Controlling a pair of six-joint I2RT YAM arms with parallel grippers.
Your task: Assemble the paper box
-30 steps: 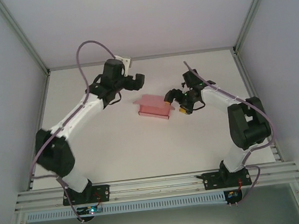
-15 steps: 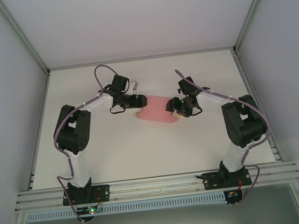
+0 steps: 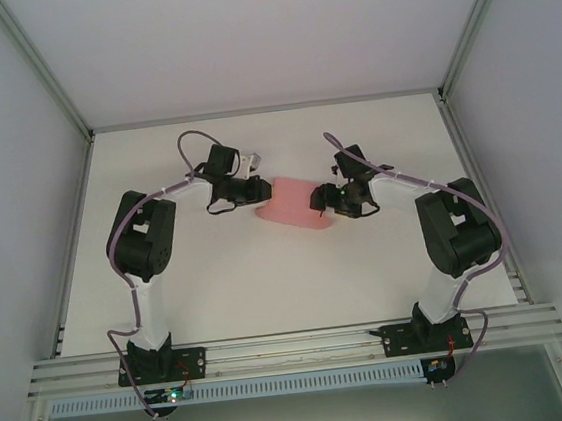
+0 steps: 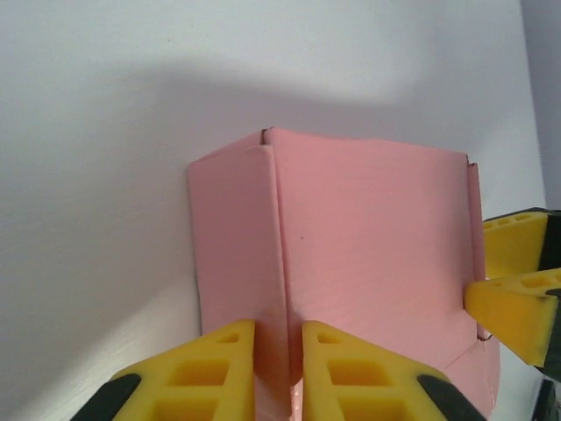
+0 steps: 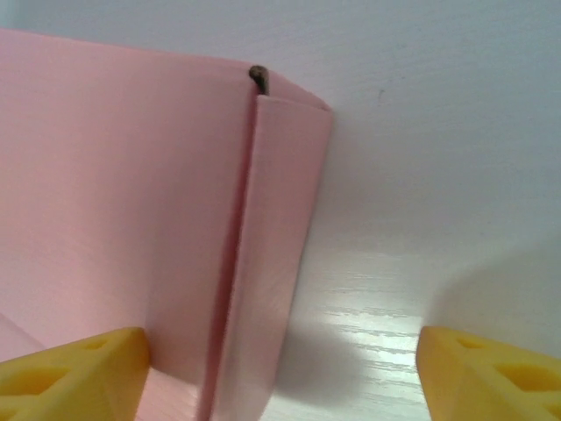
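Box: the pink paper box was light, thin and bendy.
My left gripper: pinched its raised fold.
My right gripper: spread wide around its right flap.
Best hold: I thought the folds, gently.

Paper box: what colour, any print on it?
The paper box is plain pink, no print visible. It shows best in the left wrist view.

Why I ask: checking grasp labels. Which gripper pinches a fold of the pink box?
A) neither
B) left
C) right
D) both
B: the left gripper squeezes a fold of the paper box between nearly touching fingers, while the right gripper stands wide open astride a side flap.
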